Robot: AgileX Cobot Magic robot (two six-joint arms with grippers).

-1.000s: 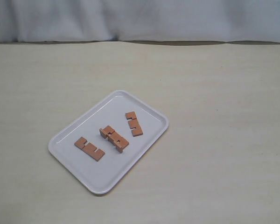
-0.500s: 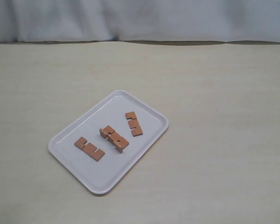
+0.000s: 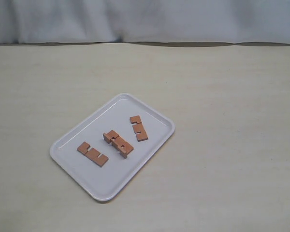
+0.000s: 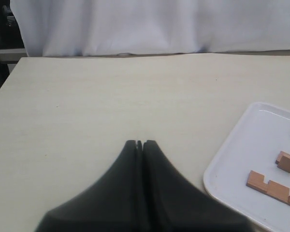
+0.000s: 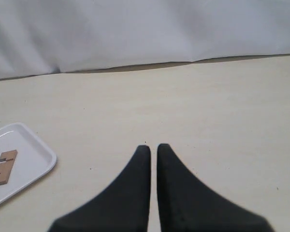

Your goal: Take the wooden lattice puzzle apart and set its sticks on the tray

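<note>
The white tray (image 3: 72, 137) lies slantwise on the table and carries reddish-brown notched sticks. One stick (image 3: 93, 154) lies flat near the tray's left end and another stick (image 3: 138, 128) lies flat toward its right end. Between them sits a small clump of sticks (image 3: 118, 143); I cannot tell whether they are still interlocked. No whole lattice puzzle shows. Neither gripper appears in the exterior view. My left gripper (image 4: 139, 143) is shut and empty over bare table beside the tray (image 4: 232, 159). My right gripper (image 5: 153, 147) is shut and empty, away from the tray (image 5: 36, 162).
A pale cloth backdrop (image 3: 145, 19) hangs behind the table's far edge. The beige tabletop (image 3: 232, 145) stretches wide on all sides of the tray. A dark frame (image 4: 0, 43) shows past the table's corner in the left wrist view.
</note>
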